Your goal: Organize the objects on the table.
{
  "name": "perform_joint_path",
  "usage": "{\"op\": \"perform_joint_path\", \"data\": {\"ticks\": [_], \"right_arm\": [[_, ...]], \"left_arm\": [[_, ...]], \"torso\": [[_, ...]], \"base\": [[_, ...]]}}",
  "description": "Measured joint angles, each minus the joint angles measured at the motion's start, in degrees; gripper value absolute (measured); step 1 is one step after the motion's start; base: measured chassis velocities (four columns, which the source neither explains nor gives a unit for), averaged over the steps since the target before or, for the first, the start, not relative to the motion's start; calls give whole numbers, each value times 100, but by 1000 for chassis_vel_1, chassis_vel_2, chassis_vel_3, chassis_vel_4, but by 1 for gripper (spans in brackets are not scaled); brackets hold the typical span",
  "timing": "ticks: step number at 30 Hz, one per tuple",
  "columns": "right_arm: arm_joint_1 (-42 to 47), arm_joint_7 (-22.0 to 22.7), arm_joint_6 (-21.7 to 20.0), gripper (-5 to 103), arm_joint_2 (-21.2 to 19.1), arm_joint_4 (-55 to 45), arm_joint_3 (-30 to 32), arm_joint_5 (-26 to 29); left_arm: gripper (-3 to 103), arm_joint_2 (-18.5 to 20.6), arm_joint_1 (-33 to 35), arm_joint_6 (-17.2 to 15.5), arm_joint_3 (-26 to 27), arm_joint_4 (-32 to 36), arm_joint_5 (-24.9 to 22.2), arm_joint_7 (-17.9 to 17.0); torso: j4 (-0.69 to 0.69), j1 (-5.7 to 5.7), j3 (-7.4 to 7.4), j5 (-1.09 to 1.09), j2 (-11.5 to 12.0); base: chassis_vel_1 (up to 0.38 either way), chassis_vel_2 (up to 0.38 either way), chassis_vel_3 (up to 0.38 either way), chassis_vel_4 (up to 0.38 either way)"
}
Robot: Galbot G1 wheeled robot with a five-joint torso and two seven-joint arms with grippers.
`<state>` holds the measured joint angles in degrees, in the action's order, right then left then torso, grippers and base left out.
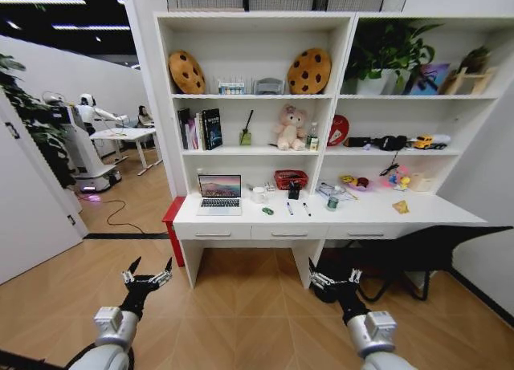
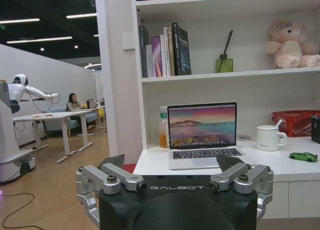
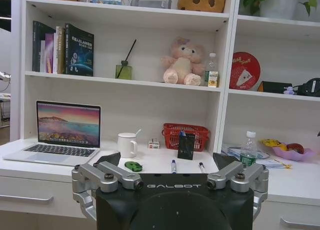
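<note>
Your inventory, operator:

- Desk: white, 3 drawers, standing under the shelving.
- Laptop: lid up, at the desk's left end.
- Green oval thing: just right of the laptop, near the front edge.
- 2 pens: side by side at mid-desk.
- Green-banded container: right of the pens.
- Yellow packet: toward the right end.
- Left gripper: released, fingers spread, empty, low and well short of the desk.
- Right gripper: likewise spread and empty.
</note>
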<state>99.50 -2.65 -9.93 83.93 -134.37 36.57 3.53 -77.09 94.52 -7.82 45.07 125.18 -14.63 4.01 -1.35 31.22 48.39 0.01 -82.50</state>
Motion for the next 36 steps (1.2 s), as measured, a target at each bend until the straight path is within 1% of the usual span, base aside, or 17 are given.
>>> {"op": "perform_joint_path", "data": {"ticks": [1,4,5,10,14,15,22,23,24,25,26,27,28,32,33,35,36], "right_arm": [[0,-3,1,100,0,2,-1,0],[3,-34,1,100,-3,5,-2,1],[8,-64,1,100,-4,8,1,1],[28,-102,7,100,-2,17,-5,-2],[37,-117,9,100,0,21,-20,-13],[35,-119,10,100,-2,21,-23,-17],[49,-121,10,100,2,19,-50,-67],[62,-118,6,100,5,19,-57,-92],[73,-118,1,100,7,19,-59,-109],[73,-118,1,100,7,19,-59,-109],[84,-117,-10,100,7,19,-61,-126],[88,-115,-31,100,8,16,-67,-130],[87,-110,-46,100,5,10,-67,-134],[74,-106,-55,100,-11,9,-66,-142],[64,-105,-72,100,-20,2,-65,-142],[60,-104,-90,100,-29,-12,-65,-145],[58,-103,-95,100,-30,-22,-67,-153]], "left_arm": [[100,-5,-3,-9,-4,-5,0,-2],[100,-16,-6,-15,-10,-11,-1,-18],[100,-20,-10,-16,-14,-16,-2,-19],[100,-22,-9,27,-16,-14,-11,17],[100,-26,-2,36,-12,-12,-11,31],[100,-29,3,39,-11,-10,-11,34],[100,-45,19,45,-11,2,-11,35],[100,-51,20,47,-12,2,-11,35],[100,-56,16,51,-16,-2,-11,35],[100,-56,16,51,-16,-2,-11,35],[100,-65,14,55,-19,-6,-6,35],[100,-74,14,56,-21,-6,3,34],[100,-85,14,55,-30,-7,9,34],[100,-109,3,55,-46,-3,14,12],[100,-125,-7,55,-48,-1,14,4],[102,-142,-32,92,-48,-2,19,7],[97,-167,-67,140,-48,-20,39,10]], "torso": [[0,0,0,-4,0],[2,0,0,2,0],[1,1,0,-4,0],[1,0,0,0,0],[-1,1,-1,-3,0],[2,1,0,0,1],[1,3,1,1,2],[2,2,0,-2,2],[-2,0,-1,-4,1],[-2,0,-1,-4,1],[2,1,0,1,0],[1,5,1,1,2],[1,6,1,-6,2],[0,7,1,-1,3],[3,9,2,0,4],[1,8,2,-1,3],[-3,4,1,-3,2]], "base": [[-245,231,216,-234],[-246,276,273,-252],[-270,287,280,-284],[-329,312,327,-322],[-355,360,351,-358],[-364,390,348,-368],[-364,349,373,-354],[-347,332,357,-321],[-361,332,361,-363],[-361,332,361,-363],[-338,356,361,-340],[-338,324,327,-340],[-304,324,265,-280],[-269,241,211,-231],[-141,192,74,-13],[-90,125,36,-7],[-35,28,-2,-64]]}}
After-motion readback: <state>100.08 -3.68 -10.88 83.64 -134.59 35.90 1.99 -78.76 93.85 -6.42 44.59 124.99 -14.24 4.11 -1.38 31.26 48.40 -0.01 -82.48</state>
